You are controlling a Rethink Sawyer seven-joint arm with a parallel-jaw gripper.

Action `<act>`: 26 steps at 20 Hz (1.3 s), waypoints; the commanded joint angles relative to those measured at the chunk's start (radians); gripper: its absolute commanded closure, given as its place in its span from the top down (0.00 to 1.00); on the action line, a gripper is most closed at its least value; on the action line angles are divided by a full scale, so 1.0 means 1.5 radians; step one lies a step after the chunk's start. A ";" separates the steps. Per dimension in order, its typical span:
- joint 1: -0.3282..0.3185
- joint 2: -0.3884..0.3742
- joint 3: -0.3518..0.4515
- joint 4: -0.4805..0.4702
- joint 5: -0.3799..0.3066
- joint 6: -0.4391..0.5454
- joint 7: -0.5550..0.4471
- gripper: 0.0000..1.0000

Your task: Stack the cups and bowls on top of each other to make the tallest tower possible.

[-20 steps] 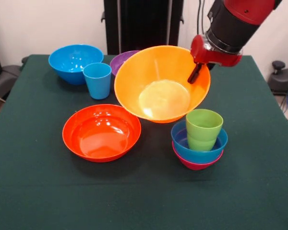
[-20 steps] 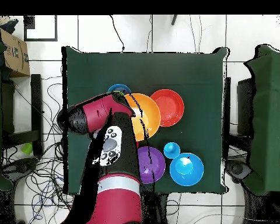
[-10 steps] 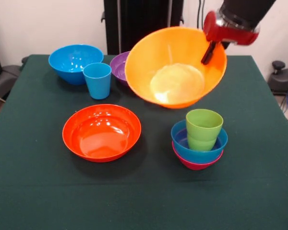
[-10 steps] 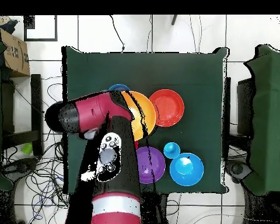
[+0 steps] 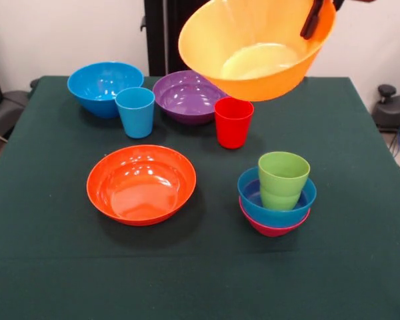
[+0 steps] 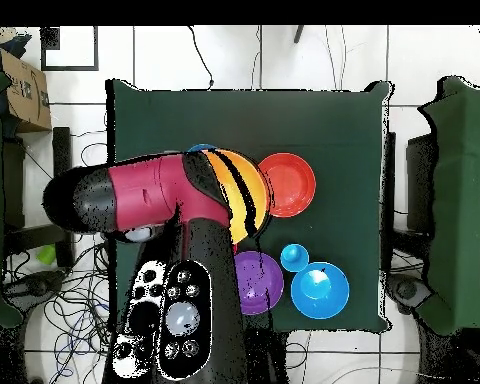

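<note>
My gripper (image 5: 311, 27) is at the top right of the front view, shut on the rim of the very large yellow-orange bowl (image 5: 257, 50), which hangs tilted high above the table. Below and in front of it stands the tower (image 5: 277, 197): a green cup (image 5: 283, 179) in a small blue bowl (image 5: 287, 208) on a small magenta bowl (image 5: 272, 229). A red cup (image 5: 233, 122) and a light blue cup (image 5: 135, 111) stand upright. In the overhead view the arm covers much of the yellow-orange bowl (image 6: 246, 188).
A red-orange bowl (image 5: 141, 183) lies front left, a purple bowl (image 5: 187, 95) and a large blue bowl (image 5: 104, 85) at the back. Overhead, the red-orange bowl (image 6: 288, 184), purple bowl (image 6: 260, 283) and large blue bowl (image 6: 320, 290) show beside the arm.
The gripper has risen with the yellow-orange bowl, carrying it up and to the right in the front view. The purple bowl and red cup behind it now show.
</note>
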 commanded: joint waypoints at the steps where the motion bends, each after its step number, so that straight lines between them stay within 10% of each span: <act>1: -0.005 0.095 0.042 -0.062 -0.017 0.019 0.043 0.00; 26: 0.005 0.208 0.030 -0.252 0.002 0.086 0.045 0.00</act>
